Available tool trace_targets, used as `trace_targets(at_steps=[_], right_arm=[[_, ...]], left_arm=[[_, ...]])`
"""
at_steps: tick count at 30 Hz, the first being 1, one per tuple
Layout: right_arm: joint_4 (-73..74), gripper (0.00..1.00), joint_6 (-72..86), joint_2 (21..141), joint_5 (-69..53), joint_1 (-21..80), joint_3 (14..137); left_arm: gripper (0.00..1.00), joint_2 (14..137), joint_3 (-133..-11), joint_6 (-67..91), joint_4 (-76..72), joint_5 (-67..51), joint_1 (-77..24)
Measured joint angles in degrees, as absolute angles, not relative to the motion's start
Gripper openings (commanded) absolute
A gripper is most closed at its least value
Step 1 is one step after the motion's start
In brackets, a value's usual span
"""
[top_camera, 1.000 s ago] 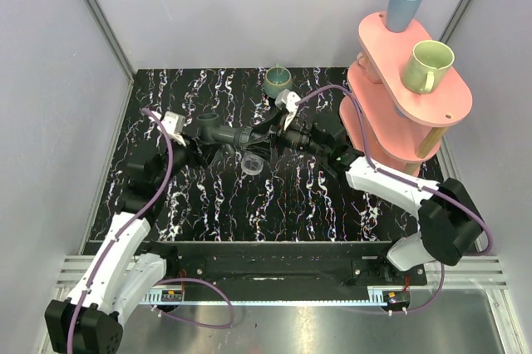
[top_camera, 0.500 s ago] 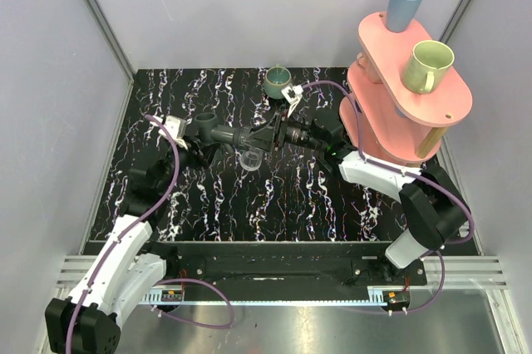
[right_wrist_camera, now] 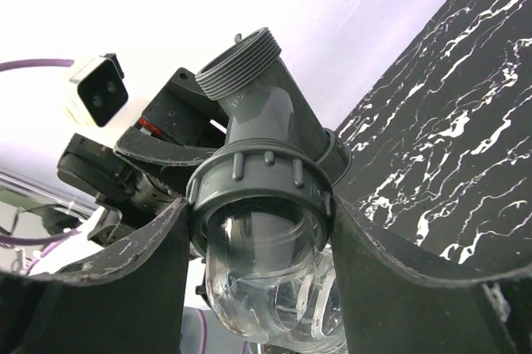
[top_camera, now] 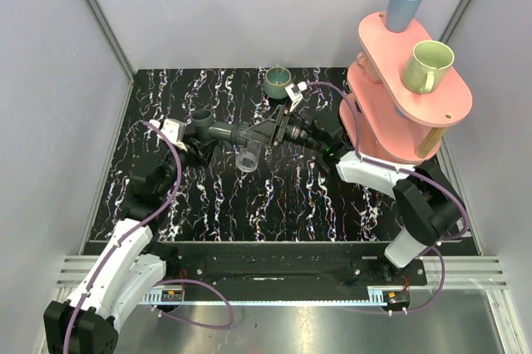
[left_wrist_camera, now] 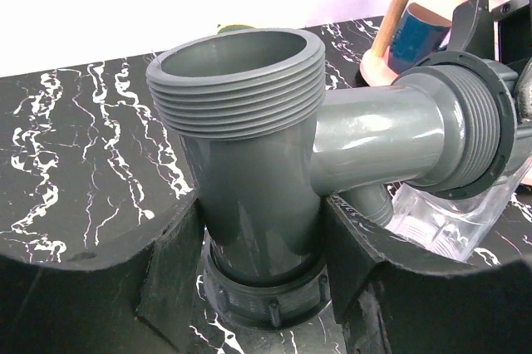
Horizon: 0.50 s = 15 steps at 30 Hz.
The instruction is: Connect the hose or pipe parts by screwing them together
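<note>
The dark grey pipe fitting (top_camera: 218, 129) is held above the table, its threaded mouth (left_wrist_camera: 237, 80) facing up. My left gripper (top_camera: 189, 133) is shut on its upright tube, one finger (left_wrist_camera: 166, 267) on each side. The fitting's side branch ends in a grey ring nut (left_wrist_camera: 465, 134) that carries the clear connector (top_camera: 247, 157), which hangs down below it. My right gripper (top_camera: 268, 131) is shut on that ring nut (right_wrist_camera: 262, 184), with a finger (right_wrist_camera: 125, 287) on either side. The clear connector (right_wrist_camera: 258, 287) bulges out between those fingers.
A small green cup (top_camera: 277, 81) stands on the black marbled table (top_camera: 216, 196) just behind the right wrist. A pink two-tier rack (top_camera: 407, 105) at the right holds a blue cup (top_camera: 406, 5) and a green mug (top_camera: 428, 65).
The right wrist has rolled and its arm has swung inward. The clear connector has risen slightly toward the fitting. The left arm has shifted a little with the fitting.
</note>
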<state>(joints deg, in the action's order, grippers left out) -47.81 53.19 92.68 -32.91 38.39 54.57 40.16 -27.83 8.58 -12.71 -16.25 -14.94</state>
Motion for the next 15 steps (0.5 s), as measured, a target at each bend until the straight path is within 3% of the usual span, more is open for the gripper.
trace_targets(at_steps=[15], right_arm=[[-55.29, 0.00, 67.70, 95.22, -31.97, 38.33, 53.34]], left_arm=[[0.00, 38.74, -27.57, 2.39, -14.85, -13.23, -16.62]])
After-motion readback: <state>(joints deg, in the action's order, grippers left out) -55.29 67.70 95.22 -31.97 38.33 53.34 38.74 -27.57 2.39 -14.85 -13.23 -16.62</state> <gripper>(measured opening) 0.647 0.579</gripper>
